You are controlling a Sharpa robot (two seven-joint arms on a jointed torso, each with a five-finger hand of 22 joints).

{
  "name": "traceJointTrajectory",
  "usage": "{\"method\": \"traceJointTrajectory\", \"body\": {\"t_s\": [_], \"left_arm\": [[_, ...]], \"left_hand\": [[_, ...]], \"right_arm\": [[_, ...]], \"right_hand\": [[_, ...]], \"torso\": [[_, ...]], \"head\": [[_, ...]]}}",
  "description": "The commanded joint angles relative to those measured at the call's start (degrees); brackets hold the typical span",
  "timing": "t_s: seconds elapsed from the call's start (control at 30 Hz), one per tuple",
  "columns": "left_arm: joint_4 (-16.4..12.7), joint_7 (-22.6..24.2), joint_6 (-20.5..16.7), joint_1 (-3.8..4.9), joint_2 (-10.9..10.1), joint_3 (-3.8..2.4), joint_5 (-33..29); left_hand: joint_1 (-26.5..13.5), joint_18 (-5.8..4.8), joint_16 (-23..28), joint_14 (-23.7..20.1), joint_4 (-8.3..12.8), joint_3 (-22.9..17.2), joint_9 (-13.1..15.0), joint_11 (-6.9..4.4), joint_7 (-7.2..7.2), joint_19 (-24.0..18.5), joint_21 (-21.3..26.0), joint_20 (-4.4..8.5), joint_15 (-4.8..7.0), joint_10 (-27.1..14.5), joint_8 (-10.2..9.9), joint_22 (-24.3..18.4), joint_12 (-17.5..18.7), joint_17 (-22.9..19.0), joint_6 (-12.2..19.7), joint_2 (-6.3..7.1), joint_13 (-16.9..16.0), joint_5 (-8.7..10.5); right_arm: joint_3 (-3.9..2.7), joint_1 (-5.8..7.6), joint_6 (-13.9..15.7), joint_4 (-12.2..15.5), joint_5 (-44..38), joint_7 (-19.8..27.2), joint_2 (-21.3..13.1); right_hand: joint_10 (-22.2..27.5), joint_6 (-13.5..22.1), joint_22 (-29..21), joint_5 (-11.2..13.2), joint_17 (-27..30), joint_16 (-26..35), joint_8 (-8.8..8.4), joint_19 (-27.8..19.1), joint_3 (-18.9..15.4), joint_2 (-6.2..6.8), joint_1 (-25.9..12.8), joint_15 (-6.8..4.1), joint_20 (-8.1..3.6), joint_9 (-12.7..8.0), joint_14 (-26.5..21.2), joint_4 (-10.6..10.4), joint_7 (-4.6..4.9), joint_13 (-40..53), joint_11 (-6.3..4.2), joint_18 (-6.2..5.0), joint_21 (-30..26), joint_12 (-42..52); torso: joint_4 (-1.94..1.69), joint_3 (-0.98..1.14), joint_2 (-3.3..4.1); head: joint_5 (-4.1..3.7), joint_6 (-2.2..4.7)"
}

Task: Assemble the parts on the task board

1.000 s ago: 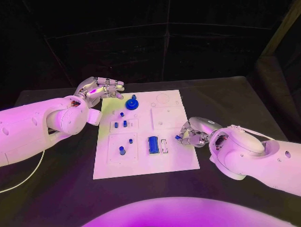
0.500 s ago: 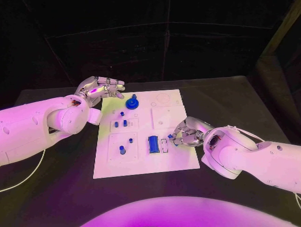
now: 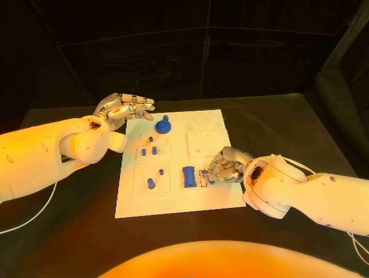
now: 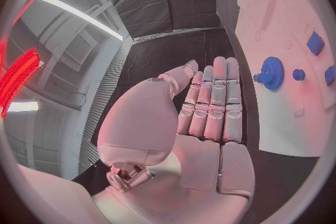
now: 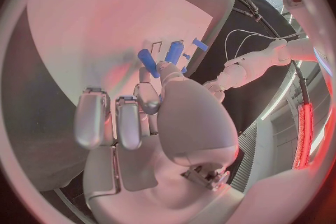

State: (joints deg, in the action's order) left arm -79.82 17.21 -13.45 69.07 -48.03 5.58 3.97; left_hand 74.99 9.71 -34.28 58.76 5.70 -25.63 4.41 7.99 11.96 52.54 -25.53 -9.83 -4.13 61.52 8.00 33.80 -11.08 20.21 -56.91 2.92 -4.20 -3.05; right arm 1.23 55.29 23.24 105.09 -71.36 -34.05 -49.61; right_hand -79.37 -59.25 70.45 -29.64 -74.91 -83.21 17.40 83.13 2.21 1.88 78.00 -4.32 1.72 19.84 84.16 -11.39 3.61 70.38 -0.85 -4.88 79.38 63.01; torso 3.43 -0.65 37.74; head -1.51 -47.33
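Since a second ago the right hand [image 3: 223, 168] has travelled from the board's right edge inward over the white plate, and it now sits just beside the long blue block [image 3: 188, 176] in the near-middle of the task board [image 3: 209, 200]. Its fingers are curled in; the right wrist view shows a small blue part [image 5: 148, 63] at the fingertips [image 5: 148, 95], apparently pinched between thumb and a finger, though the contact itself is partly hidden. A second blue piece [image 5: 173, 52] lies just past it on the board in that view.

Left hand [image 3: 121, 108] unchanged over the same second: it hovers at the board's far left corner, palm facing sideways, fingers laid straight side by side, holding nothing. The left wrist view confirms this, with the fingers [image 4: 213, 103] extended and nothing in the palm.

Parts on the board, head view:
- blue gear [image 3: 163, 127] with a small knob on top, near the far edge, left of centre; also seen from the left wrist [image 4: 272, 73].
- two short blue pegs [image 3: 148, 151] standing side by side, toward the left edge, mid-board.
- one small blue piece [image 3: 150, 139] between the gear and the pegs.
- a blue peg [image 3: 150, 183] and a smaller one [image 3: 161, 172] near the left edge, nearer the robot.

Board lies flat on the black table [image 3: 276, 121]. A white cable [image 3: 25, 223] trails over the table's near left corner.
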Motion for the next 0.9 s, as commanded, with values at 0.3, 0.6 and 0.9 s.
{"method": "traceJointTrajectory", "body": {"t_s": [0.3,0.6,0.9], "left_arm": [[0.2,0.08,0.39,0.1,0.2,-0.05,0.1],[0.29,-0.02,0.4,0.1,0.36,-0.05,0.1],[0.34,-0.09,0.47,0.1,0.4,-0.05,0.1]], "left_hand": [[-0.48,0.62,0.33,0.03,-0.05,0.38,-0.05,0.19,-0.01,-0.12,0.24,-0.42,-0.3,-0.4,0.24,-0.09,-0.27,-0.06,0.35,-0.13,0.09,0.14],[-0.5,0.62,0.35,0.0,-0.04,0.41,-0.07,0.2,0.01,-0.12,0.27,-0.43,-0.31,-0.46,0.22,-0.13,-0.28,-0.07,0.41,-0.08,0.09,0.14],[-0.5,0.62,0.35,0.0,-0.04,0.41,-0.07,0.2,0.01,-0.12,0.27,-0.43,-0.31,-0.46,0.22,-0.13,-0.28,-0.07,0.41,-0.08,0.09,0.14]], "right_arm": [[-0.02,0.09,-1.7,-0.46,-0.05,-2.01,0.81],[-0.02,0.09,-1.65,-0.98,-0.11,-2.39,1.46],[-0.03,0.1,-0.8,-1.74,-0.49,-2.49,2.13]], "right_hand": [[-0.47,-0.54,0.1,2.07,-5.05,-0.26,0.31,0.08,-0.15,0.77,-1.56,-0.41,-0.25,0.3,3.88,-0.76,0.07,0.06,-0.02,1.04,0.35,0.24],[-0.85,-1.0,0.37,1.6,-5.27,-0.4,0.46,0.19,-1.42,0.98,-4.55,-0.38,-0.19,0.68,3.93,-2.72,0.02,0.25,-0.01,1.09,0.47,0.47],[-1.1,-1.63,0.54,1.79,-5.38,-0.47,0.89,0.29,-1.92,0.51,-5.26,-0.51,-0.27,1.07,3.96,-3.36,-0.28,0.45,-0.21,1.11,0.56,0.73]], "torso": [[0.03,0.03,0.0],[0.02,-0.01,-0.01],[0.02,0.01,0.02]], "head": [[0.14,-0.07],[0.22,-0.13],[0.36,-0.09]]}}
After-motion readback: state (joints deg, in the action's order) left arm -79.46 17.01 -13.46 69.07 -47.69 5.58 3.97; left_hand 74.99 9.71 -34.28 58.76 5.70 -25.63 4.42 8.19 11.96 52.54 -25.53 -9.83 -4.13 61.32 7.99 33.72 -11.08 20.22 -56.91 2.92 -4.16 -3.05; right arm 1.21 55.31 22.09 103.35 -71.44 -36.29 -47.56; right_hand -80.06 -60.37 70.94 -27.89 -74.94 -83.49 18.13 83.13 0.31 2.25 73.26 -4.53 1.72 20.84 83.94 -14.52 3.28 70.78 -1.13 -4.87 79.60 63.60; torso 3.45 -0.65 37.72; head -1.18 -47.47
